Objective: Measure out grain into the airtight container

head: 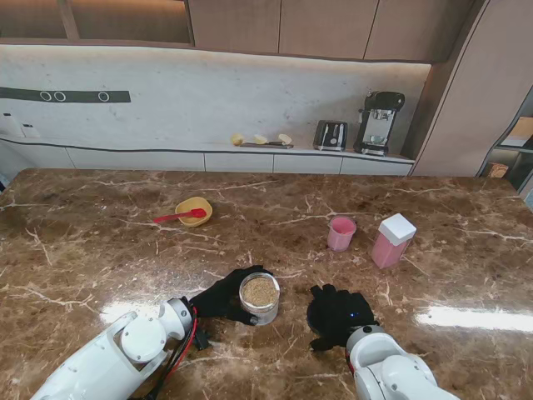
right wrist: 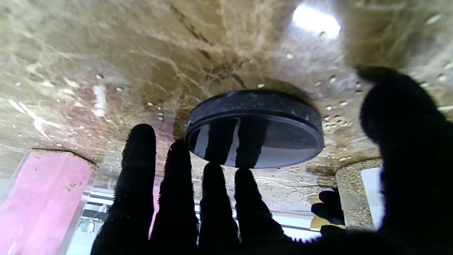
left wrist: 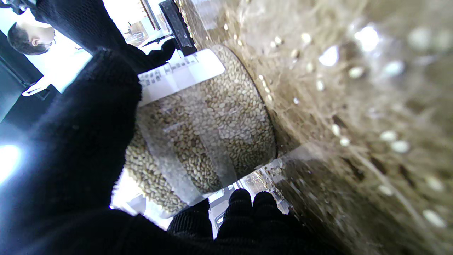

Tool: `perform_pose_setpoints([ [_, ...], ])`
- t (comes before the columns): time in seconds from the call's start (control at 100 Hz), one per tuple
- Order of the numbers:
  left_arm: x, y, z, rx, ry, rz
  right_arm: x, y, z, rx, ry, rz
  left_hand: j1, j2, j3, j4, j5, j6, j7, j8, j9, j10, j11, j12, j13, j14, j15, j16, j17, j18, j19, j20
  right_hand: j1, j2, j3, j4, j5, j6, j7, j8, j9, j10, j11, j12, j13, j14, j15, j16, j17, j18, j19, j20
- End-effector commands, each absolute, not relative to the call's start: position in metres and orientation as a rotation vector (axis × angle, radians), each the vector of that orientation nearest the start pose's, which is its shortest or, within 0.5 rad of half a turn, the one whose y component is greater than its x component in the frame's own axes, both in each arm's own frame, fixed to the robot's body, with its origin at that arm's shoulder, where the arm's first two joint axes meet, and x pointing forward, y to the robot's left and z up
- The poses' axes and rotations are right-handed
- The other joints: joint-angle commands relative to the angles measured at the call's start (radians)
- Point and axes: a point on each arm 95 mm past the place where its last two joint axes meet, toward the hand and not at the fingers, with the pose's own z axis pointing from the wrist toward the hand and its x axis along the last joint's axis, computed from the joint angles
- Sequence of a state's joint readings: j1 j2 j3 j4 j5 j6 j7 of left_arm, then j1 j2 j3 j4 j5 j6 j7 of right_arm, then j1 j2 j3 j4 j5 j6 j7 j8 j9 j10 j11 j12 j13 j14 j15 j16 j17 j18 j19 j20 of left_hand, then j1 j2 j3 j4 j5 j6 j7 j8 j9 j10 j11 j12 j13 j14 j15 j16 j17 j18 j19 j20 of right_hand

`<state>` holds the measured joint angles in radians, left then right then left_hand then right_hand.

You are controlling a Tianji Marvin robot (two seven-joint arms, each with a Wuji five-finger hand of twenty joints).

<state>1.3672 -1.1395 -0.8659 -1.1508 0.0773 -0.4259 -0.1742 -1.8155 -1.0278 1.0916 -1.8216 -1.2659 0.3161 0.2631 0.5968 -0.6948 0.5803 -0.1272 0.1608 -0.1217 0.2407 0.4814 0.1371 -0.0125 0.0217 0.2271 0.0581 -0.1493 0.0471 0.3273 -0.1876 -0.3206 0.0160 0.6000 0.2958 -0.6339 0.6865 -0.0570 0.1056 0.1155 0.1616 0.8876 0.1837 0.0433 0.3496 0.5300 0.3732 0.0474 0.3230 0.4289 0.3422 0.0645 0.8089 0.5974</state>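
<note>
Lower centre of stand view: clear round glass jar of grain [head: 260, 297], lid off, full near the brim. Left hand [head: 221, 297] wrapped around its wall, likely steadying it. Right hand [head: 335, 315] hovers, fingers spread, over flat black round lid [right wrist: 254, 128] lying on marble counter [head: 100, 242]; probably about to grasp it.

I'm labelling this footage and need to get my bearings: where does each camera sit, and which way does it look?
Stand view: above the shoulders, looking down at the marble table; both arms show, left hand around the grain jar, right hand over the black lid.
Left wrist view: along the fingers, facing the grain jar at close range.
Right wrist view: along the fingers, facing the black lid lying on the table.
Shared: the grain jar appears in all three views; the pink container in the stand and right wrist views.
</note>
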Motion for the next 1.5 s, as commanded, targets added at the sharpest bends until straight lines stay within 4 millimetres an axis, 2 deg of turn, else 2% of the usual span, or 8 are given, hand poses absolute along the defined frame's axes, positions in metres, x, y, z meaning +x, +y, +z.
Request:
perform_pose_setpoints([
  [0.0,0.362,-0.054,-0.465,-2.150,1.637,-1.967,0.295,0.024,-0.387,1.304,1.812,0.944,0.017,0.030,-0.009,0.021,-0.003,-0.043,0.073,0.007,-0.024,0.005,-0.018,0.012,-0.025,0.236,-0.008,0.016,0.110,0.407,0.146,0.037,0.048,-0.007,-0.027,0.014,0.007,-0.002,0.023,0.022,0.012,-0.004,0.046,0.030,0.096,-0.039,0.118,0.078,0.040,-0.007,0.042,0.019],
  [0.39,0.363,-0.054,-0.465,-2.139,1.640,-1.968,0.296,0.023,-0.392,1.306,1.820,0.942,0.016,0.033,-0.008,0.021,-0.007,-0.044,0.086,-0.008,-0.023,0.005,-0.019,0.012,-0.026,0.231,-0.006,0.023,0.105,0.413,0.158,0.055,0.287,-0.049,-0.041,-0.017,0.111,-0.065,0.125,0.056,0.108,-0.047,0.193,0.121,0.195,-0.088,0.273,0.163,0.198,-0.062,0.159,-0.015],
  [0.43,0.363,-0.054,-0.465,-2.137,1.643,-1.965,0.296,0.023,-0.393,1.308,1.819,0.945,0.016,0.033,-0.007,0.021,-0.006,-0.045,0.087,-0.009,-0.023,0.003,-0.018,0.013,-0.026,0.231,-0.006,0.024,0.105,0.413,0.159,0.057,0.277,-0.089,0.067,-0.035,0.118,-0.069,0.131,0.064,0.117,-0.048,0.197,0.126,0.203,-0.089,0.279,0.166,0.206,-0.063,0.165,-0.041],
  [0.49,0.362,-0.054,-0.465,-2.137,1.646,-1.963,0.296,0.023,-0.396,1.313,1.821,0.949,0.017,0.034,-0.007,0.021,-0.003,-0.046,0.090,-0.009,-0.023,0.004,-0.018,0.013,-0.026,0.230,-0.006,0.024,0.104,0.413,0.159,0.058,0.200,-0.212,0.341,-0.081,0.138,-0.075,0.136,0.068,0.144,-0.054,0.202,0.128,0.224,-0.087,0.288,0.168,0.217,-0.063,0.176,-0.061],
  [0.56,0.362,-0.054,-0.465,-2.137,1.647,-1.961,0.296,0.023,-0.399,1.320,1.828,0.946,0.015,0.034,-0.008,0.021,-0.004,-0.047,0.092,-0.010,-0.023,0.003,-0.018,0.013,-0.026,0.230,-0.007,0.024,0.104,0.413,0.158,0.059,0.171,-0.244,0.408,-0.099,0.156,-0.080,0.147,0.073,0.177,-0.060,0.208,0.130,0.251,-0.090,0.295,0.169,0.235,-0.066,0.188,-0.064],
  [0.93,0.362,-0.053,-0.465,-2.139,1.640,-1.957,0.296,0.024,-0.406,1.314,1.849,0.953,0.014,0.047,-0.017,0.023,-0.004,-0.048,0.105,-0.011,-0.023,0.001,-0.018,0.015,-0.025,0.226,-0.006,0.027,0.104,0.415,0.156,0.064,0.183,-0.272,0.442,-0.110,0.302,-0.137,0.265,0.134,0.336,-0.087,0.270,0.177,0.367,-0.112,0.364,0.203,0.309,-0.084,0.241,-0.069],
  [1.24,0.362,-0.052,-0.465,-2.139,1.633,-1.959,0.297,0.026,-0.414,1.299,1.856,0.971,0.012,0.061,-0.033,0.026,-0.003,-0.046,0.105,-0.014,-0.023,0.000,-0.019,0.014,-0.025,0.227,-0.006,0.029,0.101,0.419,0.164,0.079,0.194,-0.280,0.459,-0.104,0.344,-0.136,0.227,0.054,0.385,-0.087,0.220,0.160,0.392,-0.108,0.342,0.195,0.328,-0.082,0.253,-0.089],
  [1.49,0.363,-0.051,-0.465,-2.138,1.628,-1.959,0.298,0.025,-0.419,1.296,1.858,1.014,0.013,0.066,-0.041,0.028,-0.004,-0.045,0.102,-0.016,-0.023,0.001,-0.020,0.012,-0.025,0.228,-0.006,0.030,0.101,0.422,0.163,0.082,0.223,-0.289,0.504,-0.084,0.424,-0.174,0.303,0.064,0.458,-0.101,0.237,0.167,0.415,-0.107,0.344,0.198,0.332,-0.067,0.263,-0.091],
])
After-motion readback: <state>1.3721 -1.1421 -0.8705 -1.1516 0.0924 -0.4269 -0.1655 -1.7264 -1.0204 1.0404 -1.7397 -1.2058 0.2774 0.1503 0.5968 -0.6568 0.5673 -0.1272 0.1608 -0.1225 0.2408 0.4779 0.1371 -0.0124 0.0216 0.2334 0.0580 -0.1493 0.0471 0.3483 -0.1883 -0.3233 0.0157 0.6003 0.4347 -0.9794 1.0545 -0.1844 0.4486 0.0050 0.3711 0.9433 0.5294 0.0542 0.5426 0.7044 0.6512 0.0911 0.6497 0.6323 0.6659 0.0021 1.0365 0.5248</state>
